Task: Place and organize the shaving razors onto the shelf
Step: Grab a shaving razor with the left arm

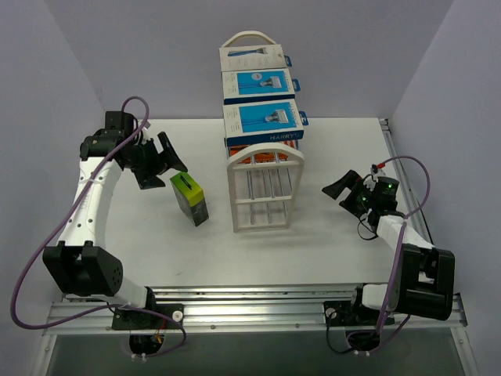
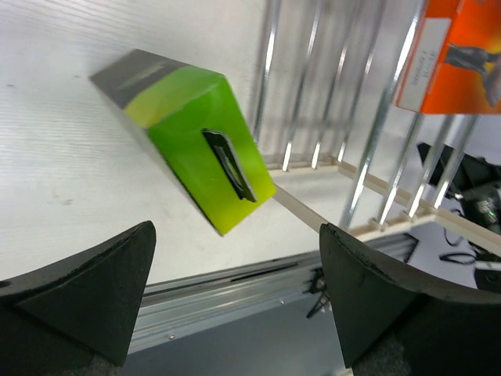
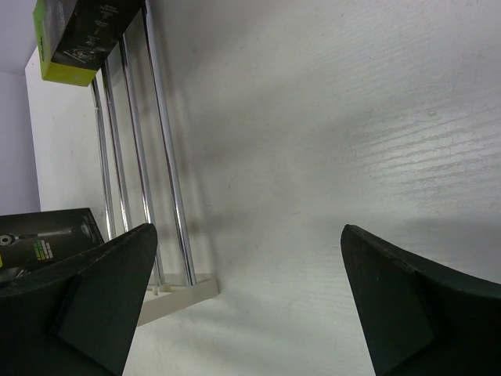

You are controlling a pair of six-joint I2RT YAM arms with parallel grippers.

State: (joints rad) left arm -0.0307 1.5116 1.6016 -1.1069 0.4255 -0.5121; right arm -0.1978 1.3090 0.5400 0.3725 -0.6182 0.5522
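Standing on end between the tabletop's left edge and the central shelf [image 1: 262,201], a black-and-lime-green razor box [image 1: 189,199] awaits pickup. Just beside it hovers the left gripper [image 1: 163,164], with the right gripper [image 1: 341,186] nearer the right edge, both spread wide and empty. For the next move, the left gripper probably needs to straddle the box and close.

The word HARRY'S is printed in white along the lower edge of the nearest blue-and-white box [image 1: 264,120] on top of the shelf [image 1: 263,201]. Small print on the orange box [image 2: 462,55] and on a black box [image 3: 86,27] is too blurred to read.
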